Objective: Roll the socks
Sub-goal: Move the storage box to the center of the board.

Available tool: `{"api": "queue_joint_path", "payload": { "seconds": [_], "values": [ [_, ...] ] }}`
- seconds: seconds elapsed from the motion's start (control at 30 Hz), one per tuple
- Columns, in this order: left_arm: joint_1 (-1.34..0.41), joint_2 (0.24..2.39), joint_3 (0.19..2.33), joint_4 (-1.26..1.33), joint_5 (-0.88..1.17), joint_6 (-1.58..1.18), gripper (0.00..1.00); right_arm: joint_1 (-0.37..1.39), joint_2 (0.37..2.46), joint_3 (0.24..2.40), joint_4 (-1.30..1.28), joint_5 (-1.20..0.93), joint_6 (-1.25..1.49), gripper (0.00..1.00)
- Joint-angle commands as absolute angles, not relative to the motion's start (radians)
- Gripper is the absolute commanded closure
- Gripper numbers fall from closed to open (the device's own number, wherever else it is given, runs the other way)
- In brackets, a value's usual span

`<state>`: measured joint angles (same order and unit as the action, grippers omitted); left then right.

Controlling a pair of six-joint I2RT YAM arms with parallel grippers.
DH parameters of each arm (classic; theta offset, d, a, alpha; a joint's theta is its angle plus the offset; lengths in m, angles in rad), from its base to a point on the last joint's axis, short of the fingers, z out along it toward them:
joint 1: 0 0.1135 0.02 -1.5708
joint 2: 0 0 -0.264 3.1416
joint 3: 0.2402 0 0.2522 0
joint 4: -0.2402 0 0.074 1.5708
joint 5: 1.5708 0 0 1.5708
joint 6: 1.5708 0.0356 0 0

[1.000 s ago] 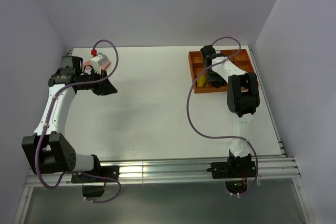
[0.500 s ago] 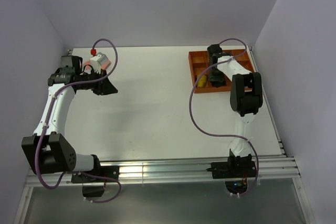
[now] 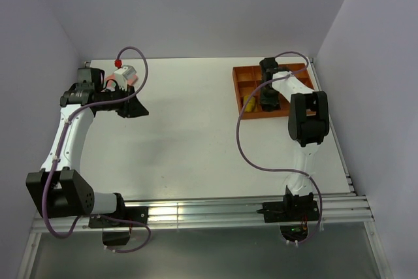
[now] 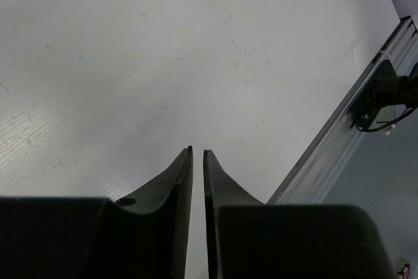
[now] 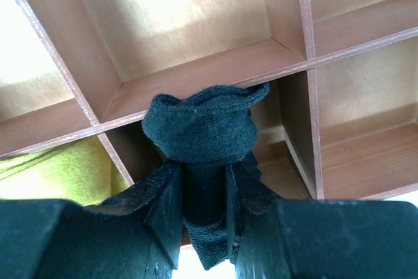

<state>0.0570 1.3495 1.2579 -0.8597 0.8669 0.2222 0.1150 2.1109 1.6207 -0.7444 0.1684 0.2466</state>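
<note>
My right gripper is shut on the plain black sock, bunched between its fingers just above the orange tray. In the top view this gripper is over the tray's middle compartments. The mustard-yellow sock lies in the compartment to the left, and it also shows in the top view. My left gripper is shut and empty above the bare table, at the far left in the top view. I cannot pick out the pink sock with certainty.
The white table has an aluminium rail along its near edge, which also shows in the left wrist view. Grey walls close in the left, back and right sides. The tray sits at the back right corner.
My right gripper has turned a little over the tray with the black sock in it. The left arm has barely moved.
</note>
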Motion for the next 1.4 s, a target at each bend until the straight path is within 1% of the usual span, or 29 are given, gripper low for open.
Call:
{"api": "queue_joint_path", "payload": {
  "seconds": [0.0,0.33,0.5,0.7,0.8,0.9,0.93,1.0,1.03,1.1,1.3,1.37],
  "values": [
    [0.041,1.304,1.296,-0.865,0.894,0.195,0.82,0.126,2.131,1.552,-0.888,0.057,0.290,0.98],
    [0.017,1.295,1.273,-0.848,0.884,0.187,0.82,0.124,2.123,1.546,-0.888,0.080,0.308,0.98],
    [0.008,1.295,1.269,-0.834,0.881,0.170,0.82,0.126,2.128,1.545,-0.876,0.038,0.293,0.98],
    [0.009,1.298,1.276,-0.841,0.871,0.170,0.82,0.124,2.143,1.560,-0.893,0.011,0.285,0.95],
    [-0.020,1.298,1.287,-0.845,0.870,0.170,0.82,0.115,2.157,1.571,-0.903,-0.021,0.285,0.94],
    [-0.021,1.299,1.293,-0.851,0.870,0.175,0.82,0.107,2.154,1.568,-0.896,-0.029,0.285,0.86],
    [-0.023,1.299,1.295,-0.850,0.870,0.176,0.82,0.107,2.151,1.563,-0.893,-0.029,0.285,0.80],
    [-0.023,1.304,1.295,-0.851,0.870,0.172,0.82,0.107,2.143,1.551,-0.878,-0.031,0.284,0.73],
    [-0.025,1.305,1.296,-0.850,0.871,0.170,0.82,0.107,2.134,1.540,-0.874,-0.026,0.281,0.66],
    [-0.028,1.305,1.296,-0.847,0.870,0.170,0.82,0.107,2.123,1.531,-0.862,-0.021,0.282,0.59],
    [-0.032,1.305,1.298,-0.839,0.868,0.164,0.81,0.107,2.066,1.497,-0.831,-0.003,0.291,0.46],
    [-0.034,1.307,1.296,-0.835,0.868,0.160,0.81,0.107,2.039,1.497,-0.825,-0.005,0.293,0.46]
  ]
}}
